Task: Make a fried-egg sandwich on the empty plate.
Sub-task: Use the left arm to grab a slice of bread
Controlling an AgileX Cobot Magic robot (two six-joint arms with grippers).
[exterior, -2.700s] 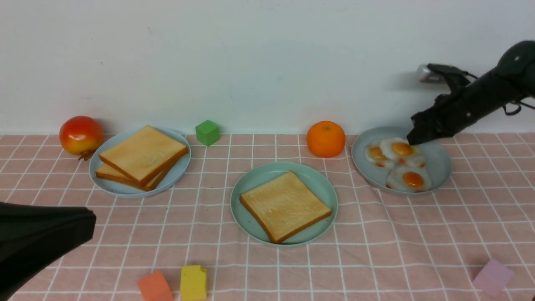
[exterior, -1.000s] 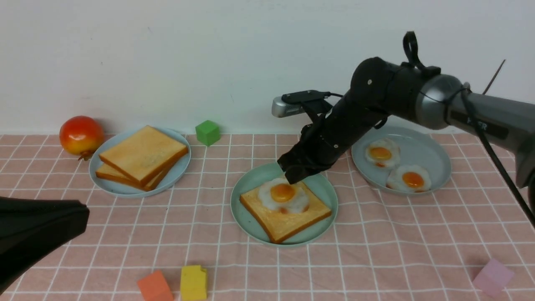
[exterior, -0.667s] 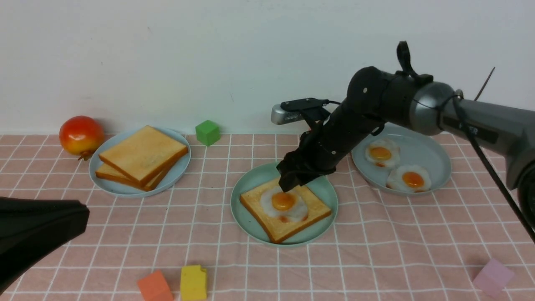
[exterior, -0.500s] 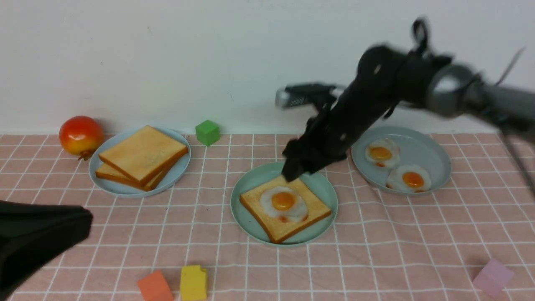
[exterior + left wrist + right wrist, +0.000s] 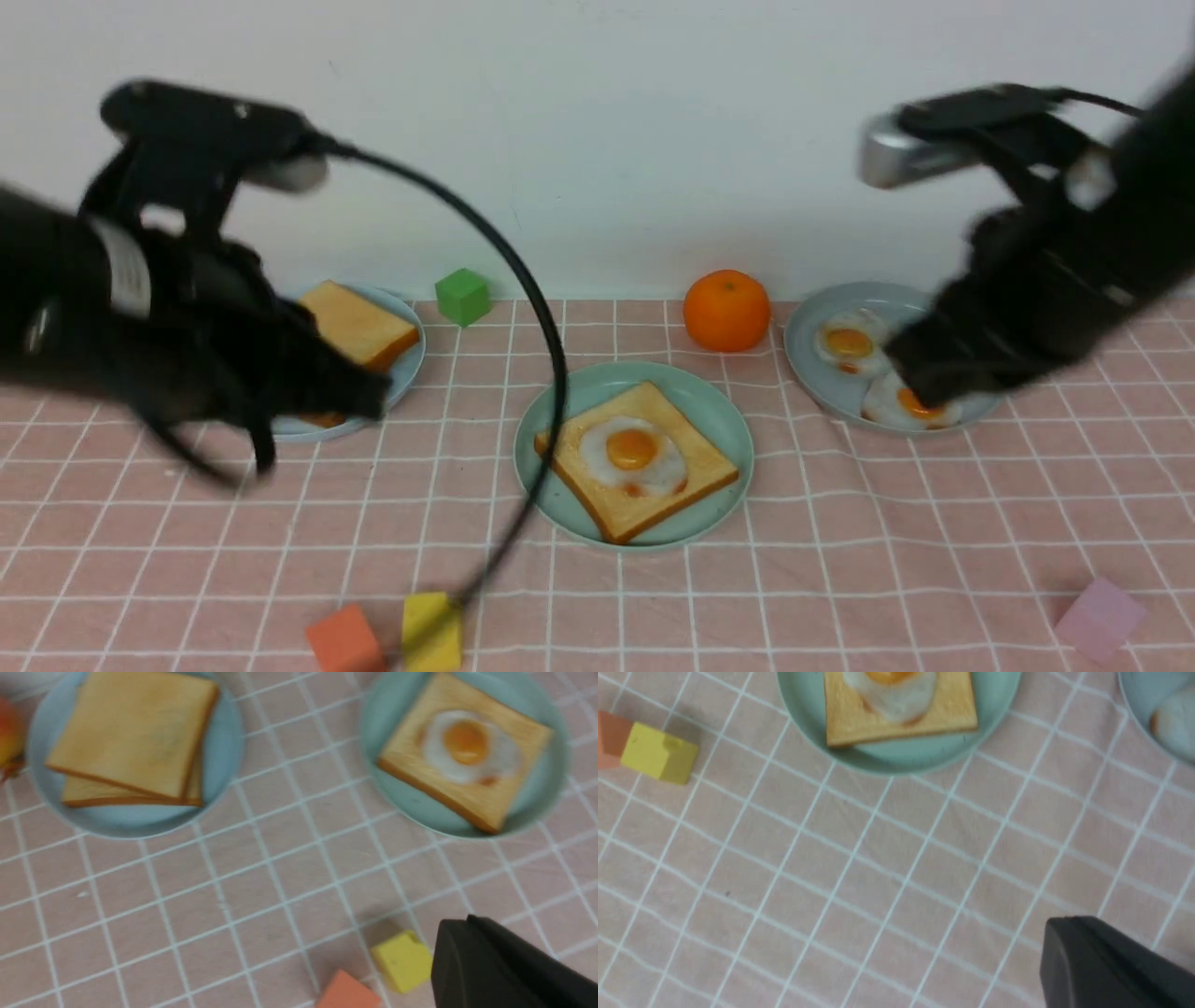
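**Half-Built Stage, View Partly Obstructed**

The left arm, blurred, hides most of the pale blue plate; the left wrist view gives us two stacked toast slices there. The right gripper, blurred, closed and empty, covers part of one of two eggs on the grey-blue plate. The left gripper, likewise closed, points down-forward. Centre, we count one toast slice bearing one fried egg on the mint-green plate.

Toast stack behind blurred left arm
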